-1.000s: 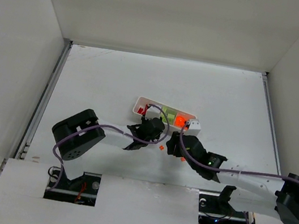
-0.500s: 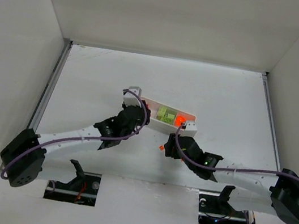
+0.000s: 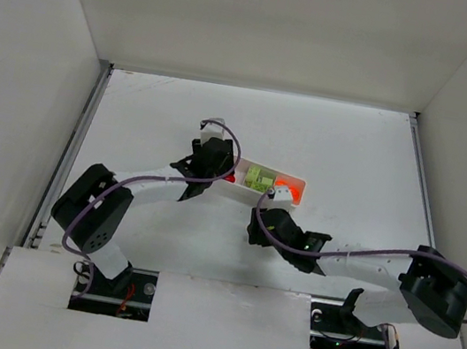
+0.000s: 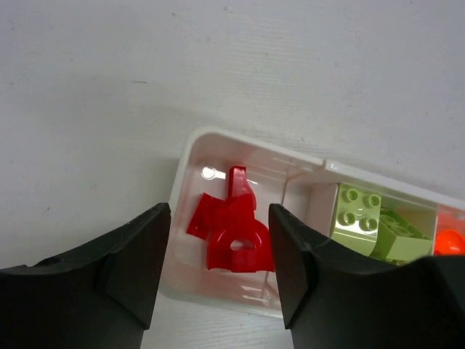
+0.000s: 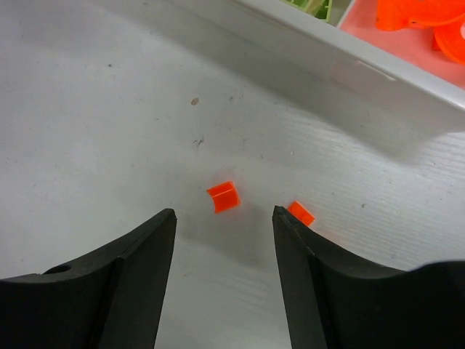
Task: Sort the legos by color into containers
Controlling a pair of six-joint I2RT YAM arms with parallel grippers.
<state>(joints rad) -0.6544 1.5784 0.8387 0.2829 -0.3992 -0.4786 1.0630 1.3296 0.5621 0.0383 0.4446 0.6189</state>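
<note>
Glossy red arched lego (image 4: 234, 236) in smooth, round-cornered white plastic tray (image 4: 183, 182)

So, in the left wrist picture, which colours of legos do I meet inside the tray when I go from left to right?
Inside the tray: red legos → lime green legos → orange lego, which is cut off by the right edge of the picture.
</note>
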